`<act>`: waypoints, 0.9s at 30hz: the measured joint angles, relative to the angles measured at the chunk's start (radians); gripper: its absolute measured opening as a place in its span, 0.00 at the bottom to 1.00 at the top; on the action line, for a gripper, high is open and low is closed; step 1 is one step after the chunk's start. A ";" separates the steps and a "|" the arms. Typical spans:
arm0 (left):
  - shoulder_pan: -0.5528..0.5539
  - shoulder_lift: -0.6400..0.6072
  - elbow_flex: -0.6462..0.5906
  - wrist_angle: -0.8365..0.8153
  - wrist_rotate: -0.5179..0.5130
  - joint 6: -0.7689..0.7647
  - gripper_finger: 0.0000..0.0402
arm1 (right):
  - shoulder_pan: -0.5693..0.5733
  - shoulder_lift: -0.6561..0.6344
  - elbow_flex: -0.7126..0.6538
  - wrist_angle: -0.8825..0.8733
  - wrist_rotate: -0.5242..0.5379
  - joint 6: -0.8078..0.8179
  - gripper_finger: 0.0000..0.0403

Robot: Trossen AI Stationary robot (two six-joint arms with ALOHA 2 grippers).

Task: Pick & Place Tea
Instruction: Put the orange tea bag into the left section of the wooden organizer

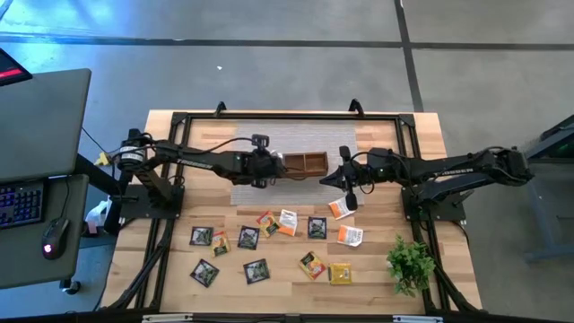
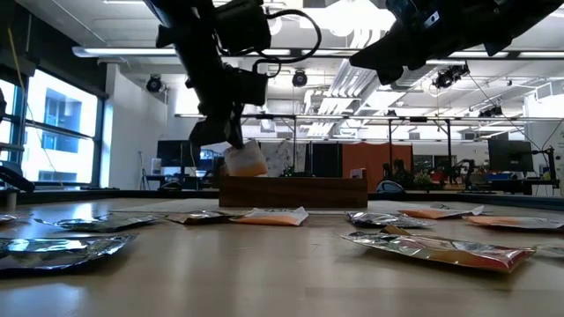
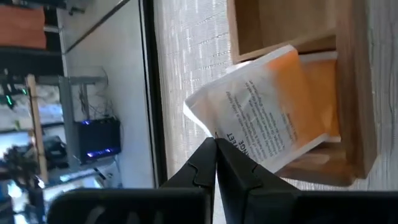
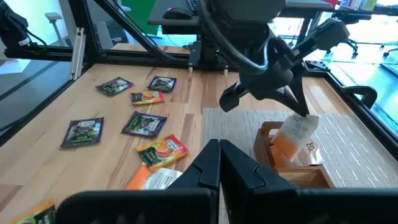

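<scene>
Pinching a white-and-orange tea sachet (image 3: pixel 273 106) by its corner, the left gripper (image 3: pixel 214 146) dangles it over the wooden tray's (image 1: pixel 305 163) end compartment, while the right gripper's (image 4: pixel 219 149) jaws hang closed and empty nearby.

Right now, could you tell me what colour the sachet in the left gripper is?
White and orange sachet with dark print, clearest in the left wrist view.

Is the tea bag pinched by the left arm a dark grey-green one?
No: the sachet in the left gripper is white and orange, hanging over the end compartment of the wooden tray.
</scene>
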 joint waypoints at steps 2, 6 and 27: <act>0.000 0.000 0.000 -0.001 0.003 0.033 0.05 | 0.000 0.000 0.000 0.000 0.000 0.001 0.00; 0.000 0.000 0.000 0.004 0.036 0.103 0.13 | 0.011 0.000 0.000 -0.004 0.000 -0.018 0.00; -0.006 0.000 0.112 -0.054 0.082 -0.555 0.22 | 0.027 0.008 0.000 -0.003 0.101 0.014 0.14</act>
